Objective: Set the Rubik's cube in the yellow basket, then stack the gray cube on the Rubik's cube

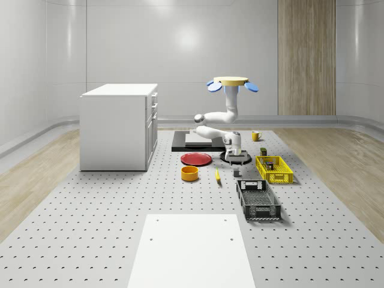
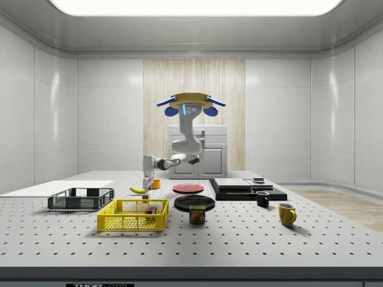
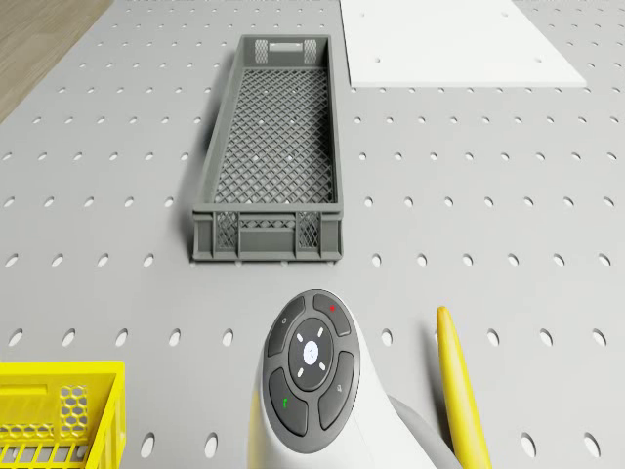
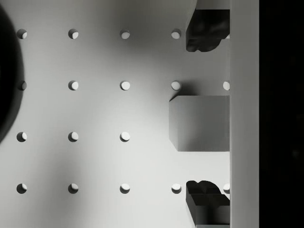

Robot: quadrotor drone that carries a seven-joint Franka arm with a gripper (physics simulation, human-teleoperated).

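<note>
- A white sheet (image 1: 189, 249) lies flat at the near edge of the bench (image 1: 90, 228).
- Just beyond it, toward the bench's right edge, a gray crate (image 1: 258, 200) sits lengthwise.
- The yellow basket (image 1: 273, 168) comes next along that right edge. A small coloured block inside it looks like the Rubik's cube (image 2: 148, 209), resting on the basket floor.
- Near the middle of the bench, the gray cube (image 4: 199, 123) rests on the bench top, with the banana (image 1: 217, 174) and an orange bowl (image 1: 189, 173) beside it.
- The gripper (image 2: 146, 183) points straight down over the gray cube. Its fingers (image 4: 206, 28) are spread wide, one on each side of the cube. Clear gaps remain on both sides, so nothing is held.
- A red plate (image 1: 196, 158) and a black plate (image 2: 194, 202) lie a little farther back.
- The drone (image 1: 233, 83) hovers high over this part of the bench. Its white arm (image 1: 223, 120) bends down and forward to the gripper.
- A white cabinet (image 1: 119, 126) stands toward the far left corner.
- A black tray (image 1: 198, 141) and a yellow mug (image 1: 255, 135) sit near the far edge.
</note>
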